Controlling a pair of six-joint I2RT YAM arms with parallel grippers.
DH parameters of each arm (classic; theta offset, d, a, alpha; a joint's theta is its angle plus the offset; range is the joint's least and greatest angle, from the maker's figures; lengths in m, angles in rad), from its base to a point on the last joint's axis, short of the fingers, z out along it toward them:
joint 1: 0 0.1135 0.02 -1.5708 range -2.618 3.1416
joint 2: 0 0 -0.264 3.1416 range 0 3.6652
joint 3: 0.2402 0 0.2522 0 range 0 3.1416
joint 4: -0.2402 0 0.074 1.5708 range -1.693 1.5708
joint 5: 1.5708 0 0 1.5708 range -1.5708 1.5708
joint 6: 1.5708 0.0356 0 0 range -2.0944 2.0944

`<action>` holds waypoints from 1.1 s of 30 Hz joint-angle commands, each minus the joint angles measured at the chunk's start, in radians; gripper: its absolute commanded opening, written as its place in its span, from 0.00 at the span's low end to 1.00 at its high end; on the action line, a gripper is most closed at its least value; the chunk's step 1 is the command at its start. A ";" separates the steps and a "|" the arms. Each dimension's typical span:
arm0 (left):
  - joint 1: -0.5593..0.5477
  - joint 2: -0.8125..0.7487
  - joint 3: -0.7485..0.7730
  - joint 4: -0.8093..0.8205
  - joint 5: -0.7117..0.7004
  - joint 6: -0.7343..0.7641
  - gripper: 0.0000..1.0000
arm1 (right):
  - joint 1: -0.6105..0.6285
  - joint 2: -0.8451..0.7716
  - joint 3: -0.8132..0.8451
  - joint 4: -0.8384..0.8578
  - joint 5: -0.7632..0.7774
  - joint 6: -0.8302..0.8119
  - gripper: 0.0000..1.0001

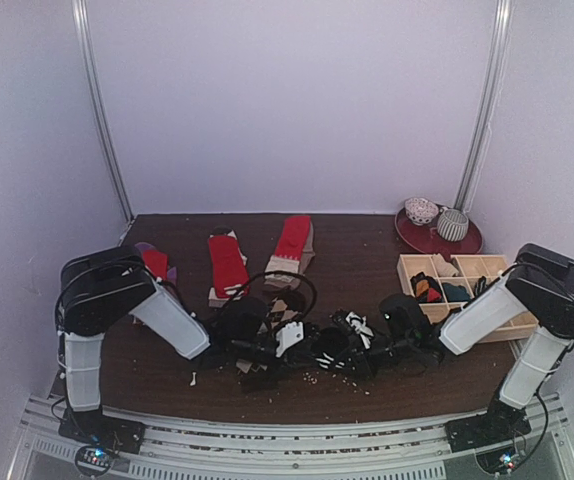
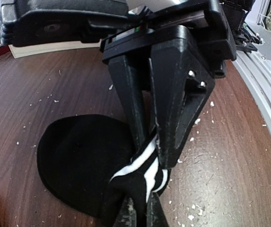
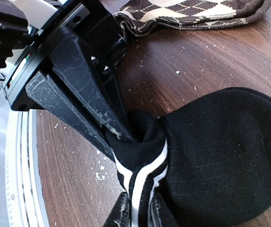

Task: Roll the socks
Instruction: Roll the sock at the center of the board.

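Note:
A black sock with white stripes (image 1: 332,352) lies at the table's front middle, between both grippers. In the left wrist view its toe (image 2: 79,161) rests on the wood, and my left gripper (image 2: 142,210) is shut on the striped cuff. My right gripper (image 3: 140,213) is also shut on the striped cuff, with the black body (image 3: 220,161) spread to its right. Each gripper's fingers meet the other's at the bunched cuff. A brown-and-beige argyle sock (image 3: 192,14) lies just behind. Two red socks (image 1: 227,262) (image 1: 292,240) lie flat farther back.
A red-and-purple sock (image 1: 155,262) is partly hidden behind the left arm. A pale wooden grid tray (image 1: 467,268) with small items stands at the right. A red plate (image 1: 422,238) with two patterned bowls is at the back right. White crumbs dot the wood.

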State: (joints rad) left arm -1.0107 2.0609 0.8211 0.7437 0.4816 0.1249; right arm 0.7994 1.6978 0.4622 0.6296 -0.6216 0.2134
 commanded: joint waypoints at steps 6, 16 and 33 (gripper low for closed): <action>-0.004 0.044 0.065 -0.357 -0.032 -0.130 0.00 | 0.000 -0.024 -0.022 -0.196 0.055 -0.019 0.25; 0.054 0.088 0.161 -0.717 0.100 -0.301 0.00 | 0.090 -0.459 -0.211 -0.064 0.422 -0.104 0.40; 0.058 0.161 0.208 -0.762 0.166 -0.314 0.00 | 0.306 -0.289 -0.145 0.020 0.689 -0.398 0.54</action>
State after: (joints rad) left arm -0.9405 2.1143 1.0893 0.2581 0.7033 -0.1684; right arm 1.1000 1.3823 0.2794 0.6106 0.0116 -0.1265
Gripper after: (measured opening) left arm 0.024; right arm 0.551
